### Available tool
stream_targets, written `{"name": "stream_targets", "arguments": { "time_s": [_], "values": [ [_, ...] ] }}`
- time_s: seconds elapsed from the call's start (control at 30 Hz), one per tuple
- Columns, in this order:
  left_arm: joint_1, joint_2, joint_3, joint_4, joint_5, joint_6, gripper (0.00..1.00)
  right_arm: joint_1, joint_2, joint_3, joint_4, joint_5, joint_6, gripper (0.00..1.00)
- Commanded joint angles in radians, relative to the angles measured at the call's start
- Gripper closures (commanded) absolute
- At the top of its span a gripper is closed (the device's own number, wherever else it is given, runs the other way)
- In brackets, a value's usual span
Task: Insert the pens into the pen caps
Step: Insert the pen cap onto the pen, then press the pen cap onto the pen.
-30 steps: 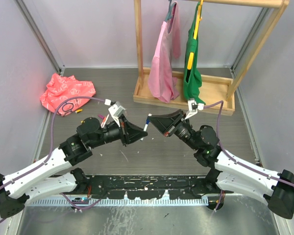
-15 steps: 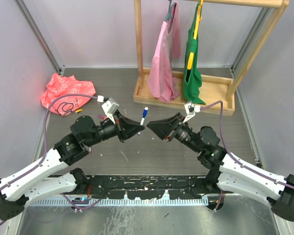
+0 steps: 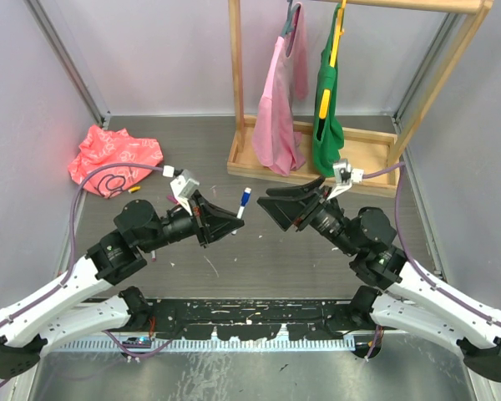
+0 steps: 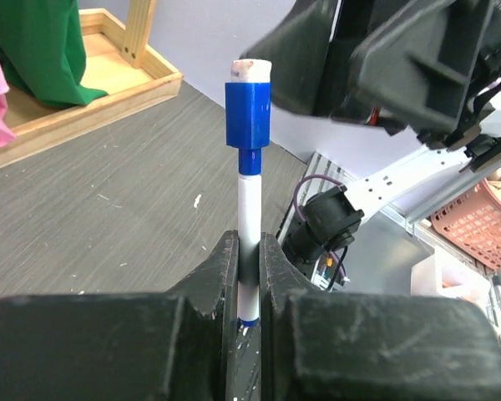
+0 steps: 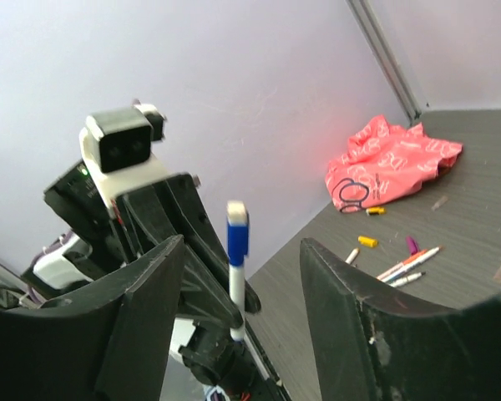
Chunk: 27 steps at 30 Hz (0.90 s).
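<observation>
A white-barrelled pen (image 4: 249, 200) with a blue pen cap (image 4: 247, 117) seated on its end stands upright from my left gripper (image 4: 249, 251), which is shut on the barrel. From above, this capped pen (image 3: 245, 200) sticks out of the left gripper (image 3: 235, 219) above the middle of the table. My right gripper (image 3: 267, 205) faces it a short way to the right, open and holding nothing. In the right wrist view the pen (image 5: 236, 251) shows between the spread fingers but farther off. Loose pens (image 5: 409, 266), a yellow cap (image 5: 366, 241) and a purple cap (image 5: 412, 245) lie on the table beyond.
A crumpled pink bag (image 3: 114, 155) lies at the back left, with another yellow cap (image 5: 374, 210) near it. A wooden rack (image 3: 313, 163) with pink and green garments stands at the back right. Grey walls and metal posts close in the table.
The right gripper has opened and drawn back to the right, leaving the blue cap on the pen. The left gripper has shifted slightly back and left with the pen.
</observation>
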Motion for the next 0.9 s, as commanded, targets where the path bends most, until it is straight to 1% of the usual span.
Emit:
{"name": "stream_targets", "arguments": {
  "time_s": [0.0,0.13,0.3,0.4,0.53,0.63,0.87],
  "values": [
    [0.002,0.002,0.023,0.017,0.065,0.020,1.00,0.003,0.025,0.107,-0.038,0.058,-0.044,0.37],
    [0.003,0.010,0.024,0.017,0.087,0.019,1.00,0.003,0.070,0.139,-0.039,0.064,-0.038,0.37],
    [0.003,0.017,0.024,0.016,0.098,0.020,1.00,0.003,0.132,0.163,0.004,-0.011,-0.032,0.38],
    [0.002,0.021,0.022,0.014,0.101,0.020,1.00,0.003,0.156,0.170,0.018,-0.057,-0.028,0.41],
    [0.002,0.022,0.020,0.017,0.100,0.020,1.00,0.002,0.172,0.151,0.040,-0.075,-0.005,0.45],
    [0.002,0.024,0.018,0.017,0.098,0.021,1.00,0.002,0.175,0.128,0.070,-0.083,0.016,0.52],
    [0.002,0.033,0.025,0.016,0.078,0.021,1.00,0.003,0.185,0.105,0.084,-0.105,0.028,0.76]
  ]
}}
